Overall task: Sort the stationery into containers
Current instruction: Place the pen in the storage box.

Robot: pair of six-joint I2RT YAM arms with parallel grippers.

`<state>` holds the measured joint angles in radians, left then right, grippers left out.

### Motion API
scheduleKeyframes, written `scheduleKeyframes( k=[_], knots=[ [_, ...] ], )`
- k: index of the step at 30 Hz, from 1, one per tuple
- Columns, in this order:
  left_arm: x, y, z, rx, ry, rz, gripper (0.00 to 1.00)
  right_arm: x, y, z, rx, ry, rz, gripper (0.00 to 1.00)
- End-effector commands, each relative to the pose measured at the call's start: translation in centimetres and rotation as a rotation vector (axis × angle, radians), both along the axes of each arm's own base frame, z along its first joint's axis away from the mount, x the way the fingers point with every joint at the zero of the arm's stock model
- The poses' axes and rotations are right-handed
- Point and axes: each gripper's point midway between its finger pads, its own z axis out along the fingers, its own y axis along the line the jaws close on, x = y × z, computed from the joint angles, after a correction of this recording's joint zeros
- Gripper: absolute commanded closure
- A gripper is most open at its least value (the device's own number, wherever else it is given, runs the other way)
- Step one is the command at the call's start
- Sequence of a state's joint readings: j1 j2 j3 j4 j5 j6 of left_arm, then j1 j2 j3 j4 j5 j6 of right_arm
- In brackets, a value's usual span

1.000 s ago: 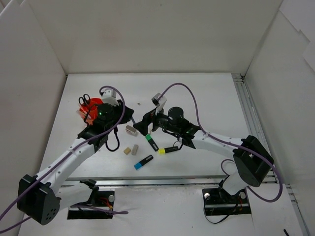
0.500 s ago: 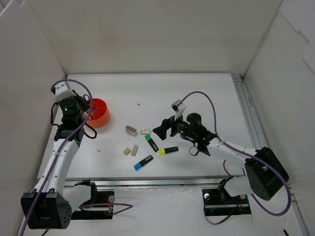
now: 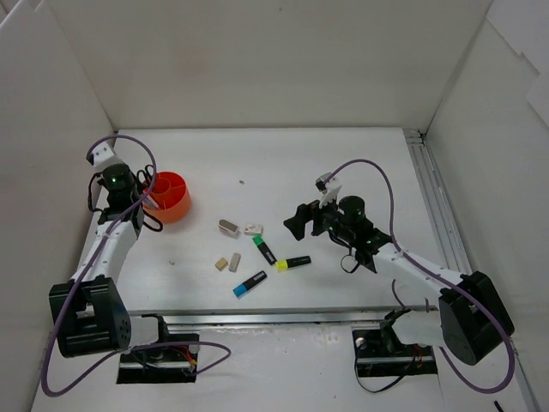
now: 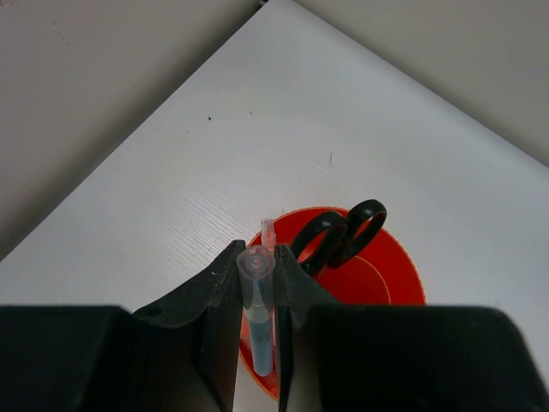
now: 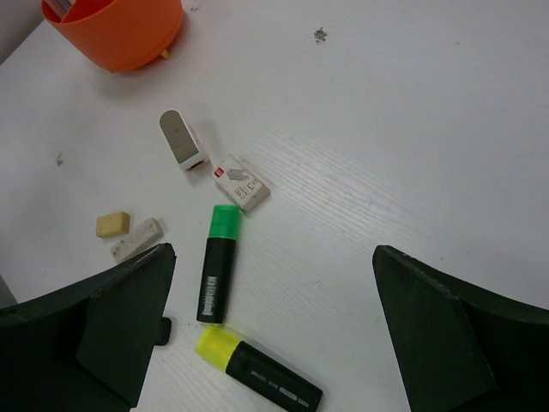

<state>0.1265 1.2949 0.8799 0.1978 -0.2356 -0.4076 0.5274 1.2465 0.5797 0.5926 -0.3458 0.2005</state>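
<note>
Top external view has the left hand (image 3: 137, 184) at the far left of the table (image 3: 360, 163), just beside the round orange-red holder (image 3: 177, 207), while the right hand (image 3: 296, 225) hangs right of the loose items near the table's middle. From the left wrist, the left hand (image 4: 257, 257) is clamped on a pale pen (image 4: 256, 296) that stands nearly upright between its fingers, the pen's lower end in front of the holder's (image 4: 395, 287) near rim; whether it is inside the rim I cannot tell. Black-handled scissors (image 4: 339, 236) stand in the holder with their loops up, and the tip of another thin pale item shows just behind the held pen. From the right wrist, the right hand (image 5: 273, 253) has its fingers wide apart with nothing between them, above the table. Below it lie a green highlighter (image 5: 219, 262) and a yellow highlighter (image 5: 257, 369), close together but apart, two grey-white pieces (image 5: 182, 139) near each other beyond them, and a beige and a grey-white eraser just beside one another to the left. A blue highlighter (image 3: 250, 283) lies nearest the arms' bases, near the yellow one.
</note>
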Motion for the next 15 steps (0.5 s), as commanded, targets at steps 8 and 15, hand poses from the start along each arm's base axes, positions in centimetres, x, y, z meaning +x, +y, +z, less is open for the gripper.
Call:
scheduleKeyframes(
  k=[8, 15],
  knots=[
    [2.6, 0.4, 2.0, -0.06, -0.144, 0.016, 1.0, 0.5, -2.3, 1.5, -0.043, -0.064, -0.076, 0.02],
    [2.1, 0.1, 0.2, -0.111, -0.094, 0.028, 0.63, -0.1, -3.2, 1.3, -0.048, -0.068, -0.105, 0.02]
  ],
)
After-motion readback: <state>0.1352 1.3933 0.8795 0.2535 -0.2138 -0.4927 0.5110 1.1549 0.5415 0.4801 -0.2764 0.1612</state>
